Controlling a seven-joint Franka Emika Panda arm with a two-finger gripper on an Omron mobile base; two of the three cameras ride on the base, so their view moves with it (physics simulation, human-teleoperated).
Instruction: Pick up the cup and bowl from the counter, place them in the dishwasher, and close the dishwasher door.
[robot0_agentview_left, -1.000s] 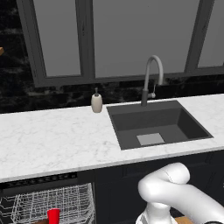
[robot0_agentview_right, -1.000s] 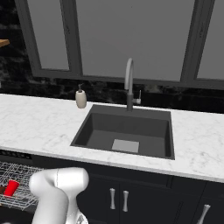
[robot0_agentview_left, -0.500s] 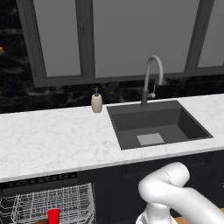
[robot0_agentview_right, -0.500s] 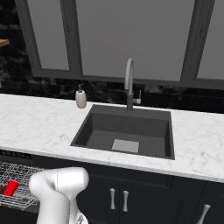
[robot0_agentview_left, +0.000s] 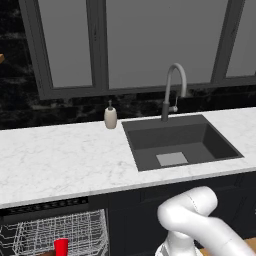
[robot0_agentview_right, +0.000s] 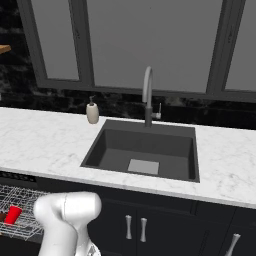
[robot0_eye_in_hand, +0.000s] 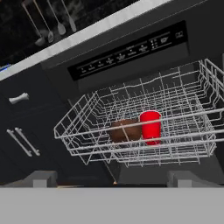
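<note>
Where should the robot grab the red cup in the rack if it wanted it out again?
Probably by the rim of the red cup, coming down from above: it stands upright in the wire rack, with the brown bowl close beside it and wires crossing its side.

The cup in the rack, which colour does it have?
Red. The cup shows best in the hand view, beside the brown bowl.

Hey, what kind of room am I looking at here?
A home kitchen, it seems, computer-rendered: a marble-patterned counter with an inset dark sink and faucet, plus an open dishwasher whose wire rack holds a red cup and a brown bowl.
</note>
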